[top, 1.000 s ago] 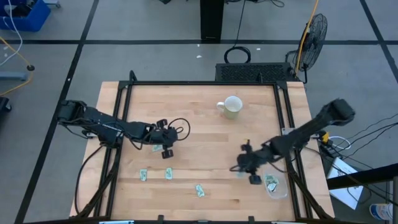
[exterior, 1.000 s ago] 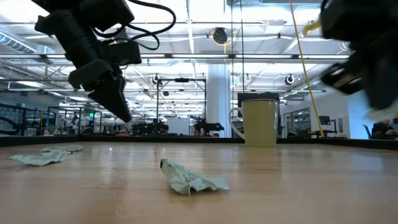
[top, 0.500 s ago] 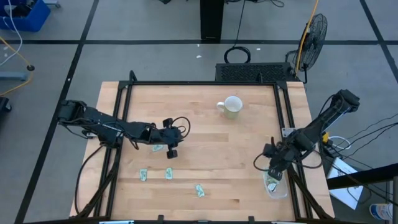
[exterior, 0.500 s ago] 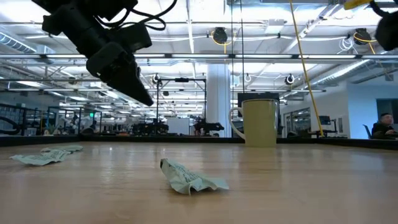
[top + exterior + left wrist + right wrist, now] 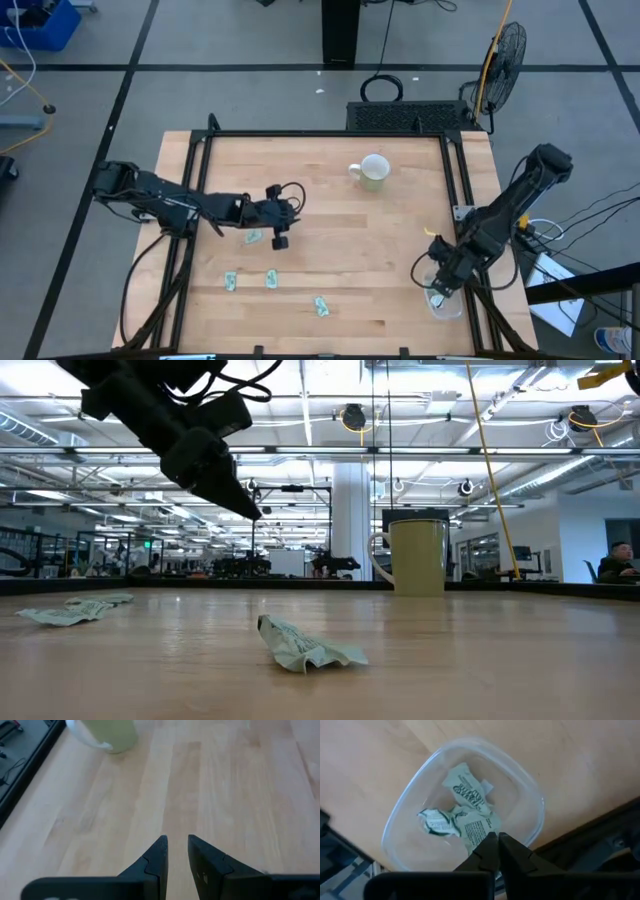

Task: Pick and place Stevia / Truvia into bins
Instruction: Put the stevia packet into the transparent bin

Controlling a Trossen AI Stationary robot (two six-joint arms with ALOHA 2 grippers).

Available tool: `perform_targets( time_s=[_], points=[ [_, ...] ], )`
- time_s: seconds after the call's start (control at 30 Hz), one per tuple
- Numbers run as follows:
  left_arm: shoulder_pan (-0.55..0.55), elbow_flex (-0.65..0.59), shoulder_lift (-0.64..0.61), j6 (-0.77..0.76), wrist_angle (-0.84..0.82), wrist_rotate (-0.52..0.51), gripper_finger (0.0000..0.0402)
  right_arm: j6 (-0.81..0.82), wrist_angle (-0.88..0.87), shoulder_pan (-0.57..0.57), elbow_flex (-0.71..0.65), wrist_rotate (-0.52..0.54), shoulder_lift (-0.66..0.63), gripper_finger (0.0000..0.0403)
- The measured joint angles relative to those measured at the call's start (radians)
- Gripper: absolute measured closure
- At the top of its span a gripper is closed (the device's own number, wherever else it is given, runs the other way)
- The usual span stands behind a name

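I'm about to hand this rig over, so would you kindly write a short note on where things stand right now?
Right end effector: over the clear tub at the table's front right corner, fingers nearly shut with a sachet at their tips; whether it is gripped is unclear.
Left end effector: above the table's left middle, fingers slightly apart, empty.
Done: about three sachets show in the tub, counting that one.
Left: four loose sachets, one beside the left end effector, three along the front.
Light green mug: untouched at the back.
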Motion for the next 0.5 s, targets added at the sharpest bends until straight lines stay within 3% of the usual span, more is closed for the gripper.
perform_targets(
  time_s=[0.37,0.5],
  points=[
    [0.050,0.000,0.000,0.000,0.011,0.001,0.0321,-0.090,0.027,0.000,0.000,0.005,0.081,0.0319],
    [0.068,0.000,0.000,0.007,0.012,0.000,0.0321,-0.154,0.028,0.000,0.000,0.064,0.067,0.0303]
  ],
)
